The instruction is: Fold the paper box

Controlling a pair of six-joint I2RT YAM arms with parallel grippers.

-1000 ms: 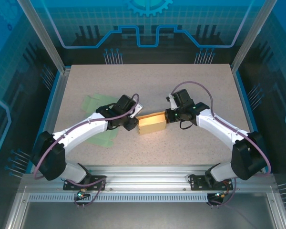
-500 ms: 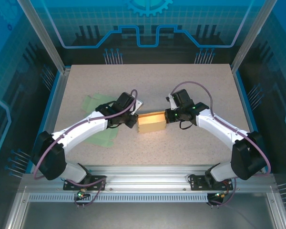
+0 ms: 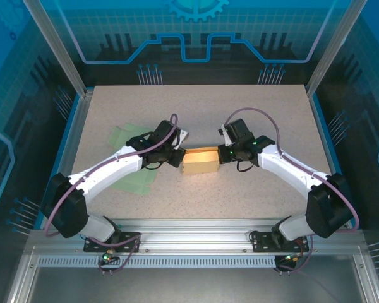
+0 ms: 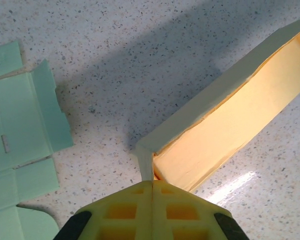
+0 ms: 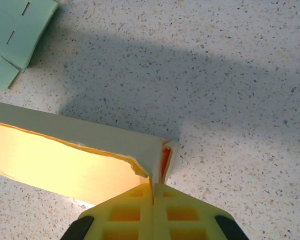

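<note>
A pale yellow paper box point(image 3: 200, 160) stands partly folded at the table's middle, its walls up and its inside open upward. My left gripper point(image 3: 179, 156) is shut on the box's left end wall point(image 4: 146, 161), pinching the thin paper between its yellow fingers point(image 4: 125, 210). My right gripper point(image 3: 220, 153) is shut on the right end wall point(image 5: 160, 162), where a folded flap shows orange inside. The long side wall point(image 5: 75, 132) runs leftward from that corner, its top edge a little ragged.
Flat green box blanks point(image 3: 129, 158) lie on the table to the left, under my left arm; they show as green sheets point(image 4: 20, 130) and a green corner point(image 5: 15, 30). Speckled tabletop point(image 3: 196, 113) surrounds the box. Frame posts stand at the table's sides.
My left gripper has shifted slightly right and away, staying on the box's left end. The box looks about as wide front to back as before. My right gripper has barely moved.
</note>
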